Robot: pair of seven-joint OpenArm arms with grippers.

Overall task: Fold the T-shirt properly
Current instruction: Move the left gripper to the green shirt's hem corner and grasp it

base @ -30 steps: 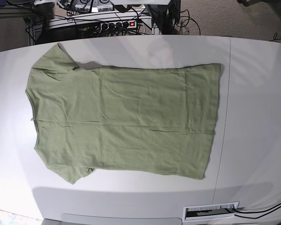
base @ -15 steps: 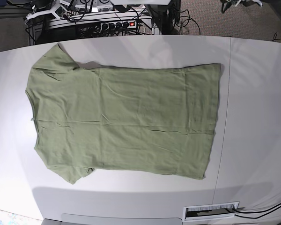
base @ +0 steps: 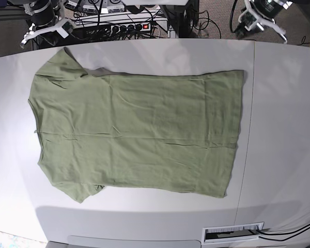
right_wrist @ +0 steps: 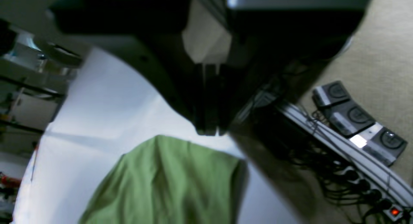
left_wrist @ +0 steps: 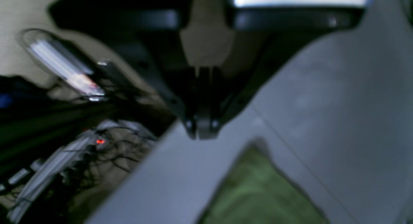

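Both wrist views are blurred and dim. In the left wrist view the T-shirt (left_wrist: 258, 191) shows only as a soft green corner cut off by the bottom edge; the right wrist view likewise cuts off the cloth at the bottom. In the base view the left gripper (base: 261, 18) and right gripper (base: 41, 23) are cropped by the top edge, their fingertips too small to read

you're looking at black finger pairs on both wrist views, the left gripper (left_wrist: 202, 132) ending in two small rounded studs, a pale housing behind each. from the base view the right gripper (base: 44, 28) shows white brackets on a black body, cables trailing off the left one.
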